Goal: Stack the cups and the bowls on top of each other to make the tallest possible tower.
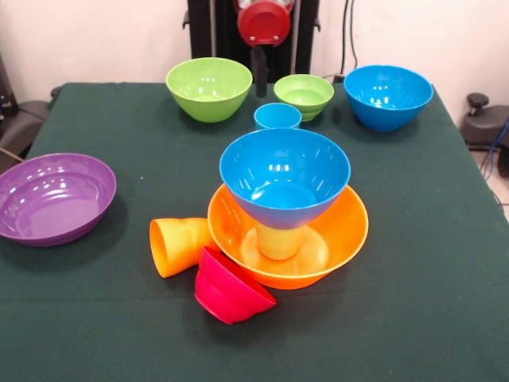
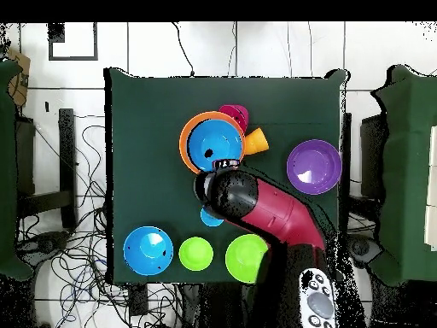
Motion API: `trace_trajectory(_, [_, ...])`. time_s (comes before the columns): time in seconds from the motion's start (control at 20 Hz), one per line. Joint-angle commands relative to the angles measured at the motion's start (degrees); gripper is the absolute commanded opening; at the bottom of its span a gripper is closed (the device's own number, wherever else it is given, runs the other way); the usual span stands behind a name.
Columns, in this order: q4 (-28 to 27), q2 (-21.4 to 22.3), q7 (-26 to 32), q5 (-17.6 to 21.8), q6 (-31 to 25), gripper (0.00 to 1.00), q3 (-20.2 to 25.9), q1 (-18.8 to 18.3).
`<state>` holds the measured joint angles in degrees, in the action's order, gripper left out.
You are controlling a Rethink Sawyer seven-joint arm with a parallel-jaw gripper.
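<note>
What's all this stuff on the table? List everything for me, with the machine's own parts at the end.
Table: one, dark green cloth.
Orange bowl: one, big, near the middle.
Yellow-green cup: one, upright inside the orange bowl.
Blue bowl on the cup: one, balanced upright on top.
Orange cup: one, on its side, touching the orange bowl.
Red bowl: one, small, tipped against the orange bowl's front.
Purple bowl: one, wide, shallow, at the left edge.
Green bowls: two, far side, large and small.
Blue bowl at the far right: one.
Blue cup: one, small, behind the stack.
Arm: one, red and black, above the stack; its pincer is not clearly visible.
</note>
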<state>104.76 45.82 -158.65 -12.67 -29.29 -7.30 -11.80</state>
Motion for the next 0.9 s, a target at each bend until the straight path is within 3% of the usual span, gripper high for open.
trace_trajectory(0.05, [-1.5, -6.7, -10.0, -2.5, -1.1, 1.00, 1.7, 3.5])
trace_trajectory(0.5, [-8.9, -13.7, -10.5, -5.5, -1.3, 1.00, 0.4, 7.2])
trace_trajectory(0.9, [-16.1, -18.0, -6.5, -5.7, -4.2, 1.00, 0.2, 5.9])
